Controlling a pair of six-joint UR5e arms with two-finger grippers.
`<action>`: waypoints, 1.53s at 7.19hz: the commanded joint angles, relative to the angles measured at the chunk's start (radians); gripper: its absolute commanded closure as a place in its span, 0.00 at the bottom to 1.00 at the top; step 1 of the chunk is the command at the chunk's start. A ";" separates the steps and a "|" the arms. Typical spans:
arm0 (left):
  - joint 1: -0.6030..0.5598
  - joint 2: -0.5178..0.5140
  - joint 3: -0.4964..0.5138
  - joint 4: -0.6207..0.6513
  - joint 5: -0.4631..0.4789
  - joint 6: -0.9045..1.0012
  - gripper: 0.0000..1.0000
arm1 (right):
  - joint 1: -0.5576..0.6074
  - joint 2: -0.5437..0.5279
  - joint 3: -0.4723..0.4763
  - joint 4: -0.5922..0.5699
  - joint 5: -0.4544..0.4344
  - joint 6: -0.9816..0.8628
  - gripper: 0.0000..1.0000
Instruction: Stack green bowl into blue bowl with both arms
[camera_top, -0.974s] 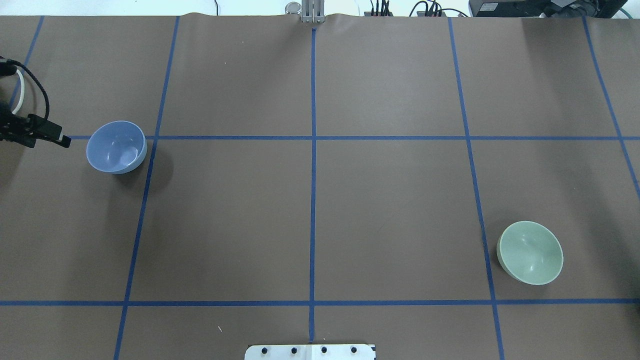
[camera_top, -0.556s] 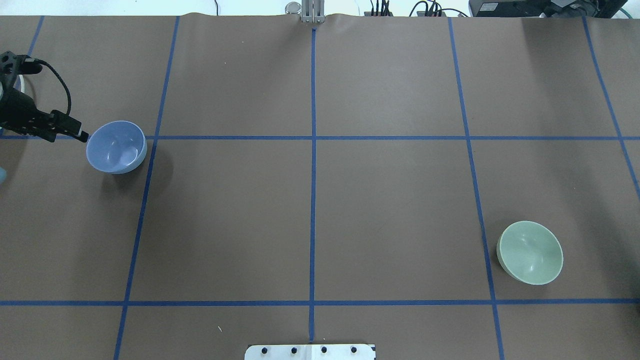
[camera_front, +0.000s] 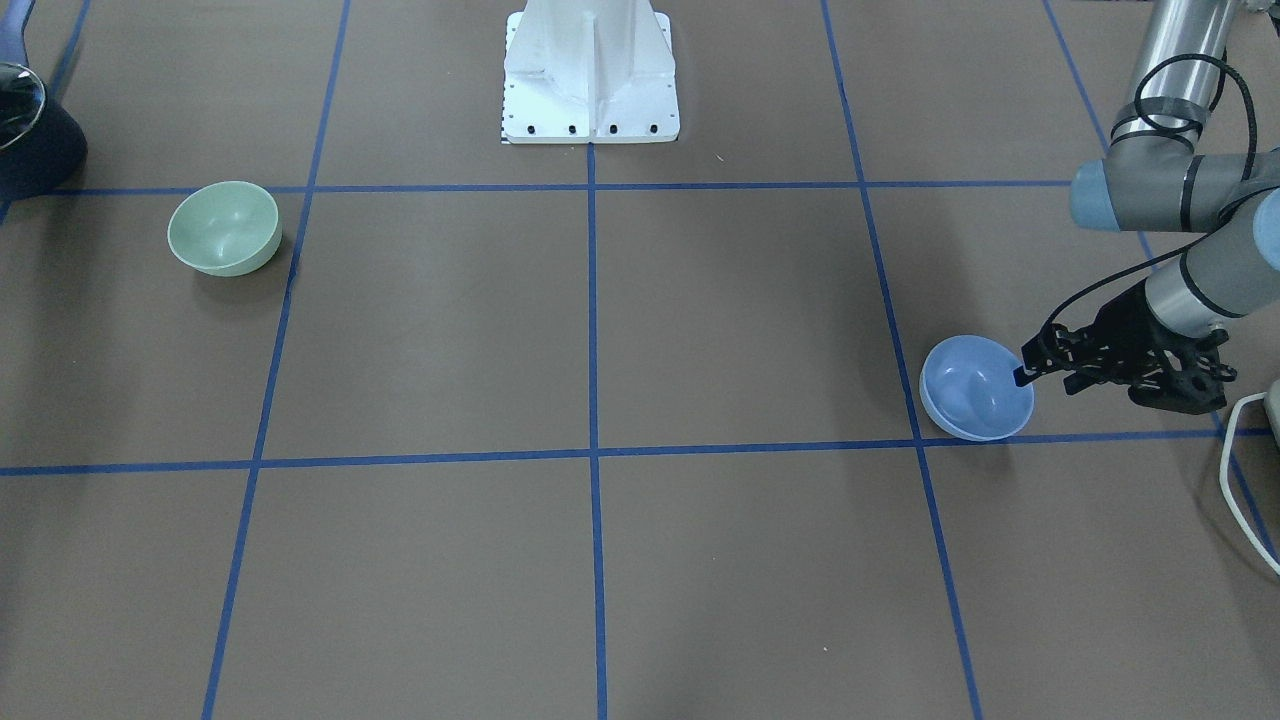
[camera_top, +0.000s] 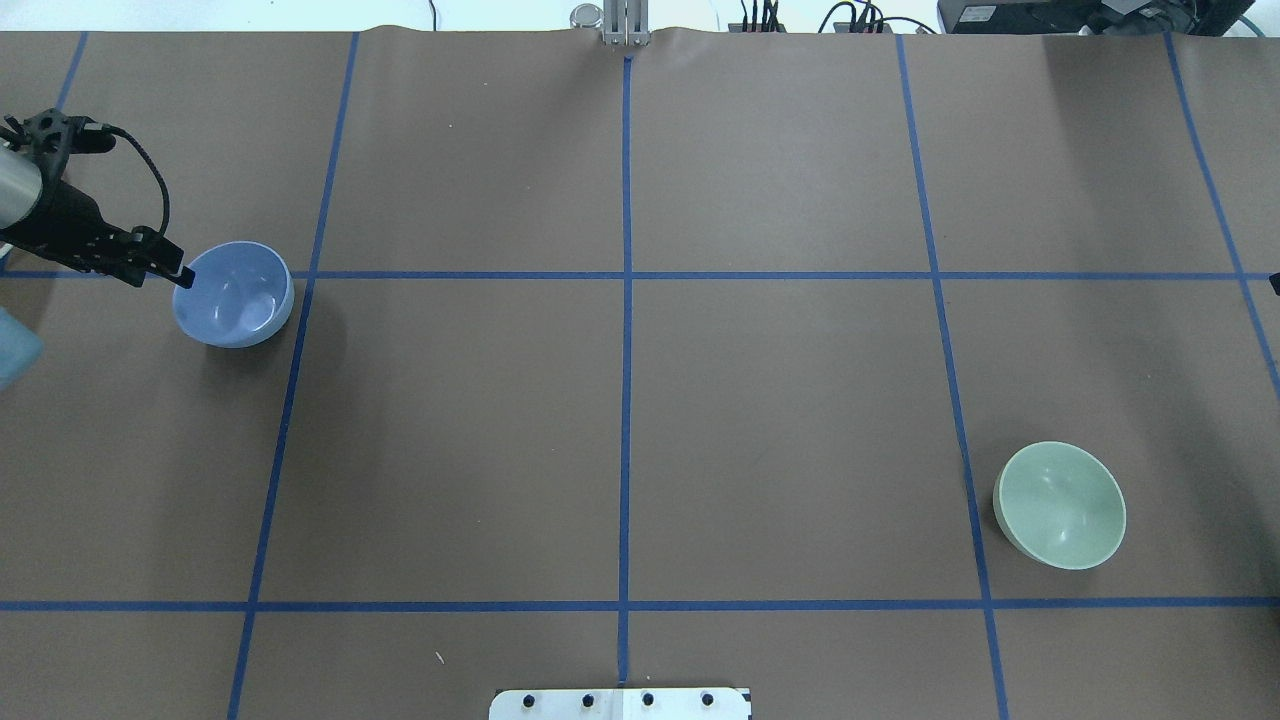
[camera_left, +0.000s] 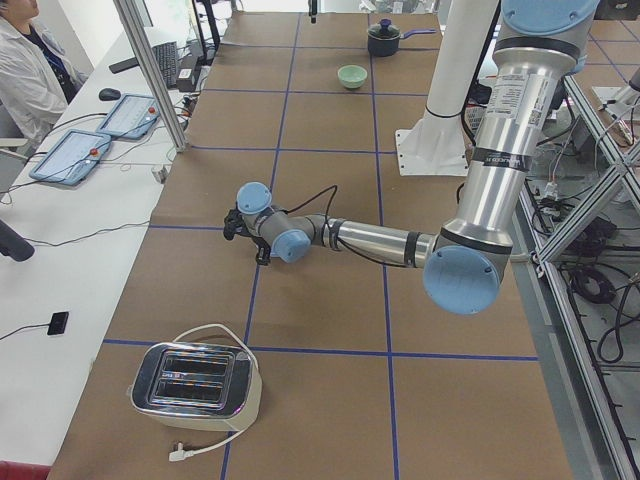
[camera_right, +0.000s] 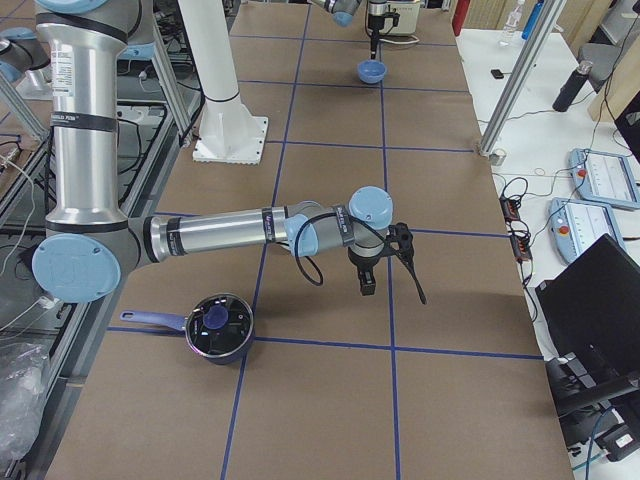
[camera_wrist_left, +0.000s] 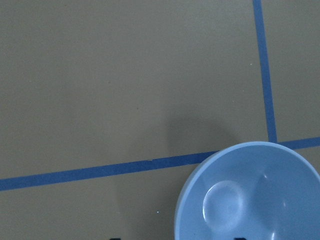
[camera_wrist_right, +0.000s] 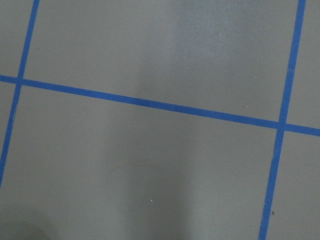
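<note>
The blue bowl (camera_top: 235, 295) stands upright at the table's left; it also shows in the front view (camera_front: 975, 390) and the left wrist view (camera_wrist_left: 250, 200). My left gripper (camera_top: 180, 275) is open at the bowl's left rim, with one finger tip outside the rim and one over the inside. The green bowl (camera_top: 1060, 505) stands upright at the near right, alone, and shows in the front view (camera_front: 223, 228). My right gripper (camera_right: 367, 288) points down over bare table, away from the green bowl. It is open.
A toaster (camera_left: 195, 380) with a white cable (camera_front: 1240, 470) stands beyond the left arm. A dark pot (camera_right: 215, 327) sits at the table's right end. The white pedestal (camera_front: 590, 70) is at the robot's side. A person sits at a side desk (camera_left: 30, 70).
My left gripper has moved right from the table's left edge to the blue bowl's left rim. Both bowls stay where they were.
</note>
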 joint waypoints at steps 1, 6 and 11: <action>0.026 -0.006 0.010 -0.001 0.001 -0.002 0.27 | -0.014 -0.001 0.000 0.018 -0.001 -0.001 0.00; 0.049 -0.016 0.032 -0.001 0.007 -0.002 0.76 | -0.029 0.000 0.000 0.018 -0.006 -0.001 0.00; 0.049 -0.100 -0.010 0.000 0.007 -0.272 0.94 | -0.053 0.003 -0.008 0.018 -0.010 0.001 0.00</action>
